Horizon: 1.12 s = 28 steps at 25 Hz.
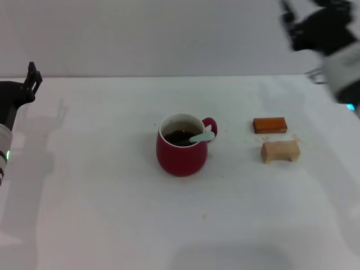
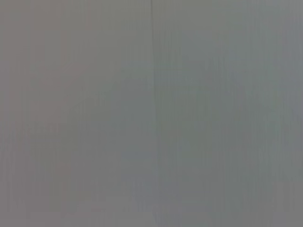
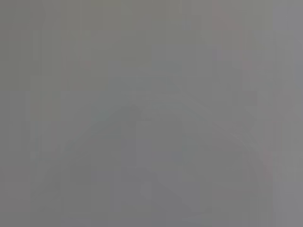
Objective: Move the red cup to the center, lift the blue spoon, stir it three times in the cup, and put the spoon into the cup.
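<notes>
The red cup (image 1: 181,147) stands mid-bench, left of the orange block (image 1: 270,125) and the tan block (image 1: 280,151). The blue spoon (image 1: 202,136) rests inside the cup, handle on the rim by the loop. The task looks finished. The left gripper (image 1: 32,76) sits far left of the cup and the right gripper (image 1: 292,19) high to its right; I cannot tell how either one's jaws stand.

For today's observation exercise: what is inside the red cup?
The red cup holds dark liquid and the blue spoon, its handle resting on the rim. The spoon's bowl is hidden in the liquid.
</notes>
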Available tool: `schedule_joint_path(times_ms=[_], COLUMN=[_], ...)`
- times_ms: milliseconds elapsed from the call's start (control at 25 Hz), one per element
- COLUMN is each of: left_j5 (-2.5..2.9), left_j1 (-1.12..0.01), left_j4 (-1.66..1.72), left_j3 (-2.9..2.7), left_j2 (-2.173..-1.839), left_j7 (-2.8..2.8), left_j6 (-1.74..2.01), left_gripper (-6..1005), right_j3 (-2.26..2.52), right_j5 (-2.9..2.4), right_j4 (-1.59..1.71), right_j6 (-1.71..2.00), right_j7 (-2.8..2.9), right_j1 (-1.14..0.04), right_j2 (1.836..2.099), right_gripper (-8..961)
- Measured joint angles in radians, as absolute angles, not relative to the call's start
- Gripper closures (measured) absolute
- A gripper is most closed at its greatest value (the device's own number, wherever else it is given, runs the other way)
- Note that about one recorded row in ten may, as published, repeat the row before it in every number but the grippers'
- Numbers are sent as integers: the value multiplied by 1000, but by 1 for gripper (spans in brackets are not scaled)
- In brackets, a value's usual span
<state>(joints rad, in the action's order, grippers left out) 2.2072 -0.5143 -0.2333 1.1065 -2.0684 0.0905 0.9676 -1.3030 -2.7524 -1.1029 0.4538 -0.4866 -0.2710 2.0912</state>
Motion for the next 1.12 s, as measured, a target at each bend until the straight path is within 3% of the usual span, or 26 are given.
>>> schedule_joint_path(times_ms=[440, 1120], left_j5=[2207, 2207], left_j1=[-513, -494], left_j4=[-236, -243], left_j3=[1101, 1087], left_j2=[-2070, -2069], left_j7=[82, 83], left_j6=[965, 964], left_gripper=[145, 144], right_j3=[-1287, -1246], right_j5=[-2220, -2299], right_j4=[-704, -519], right_j6=[995, 1086], right_j7=[-419, -270], right_j1=[-222, -210], right_j2=[2081, 2079], right_gripper=[530, 530])
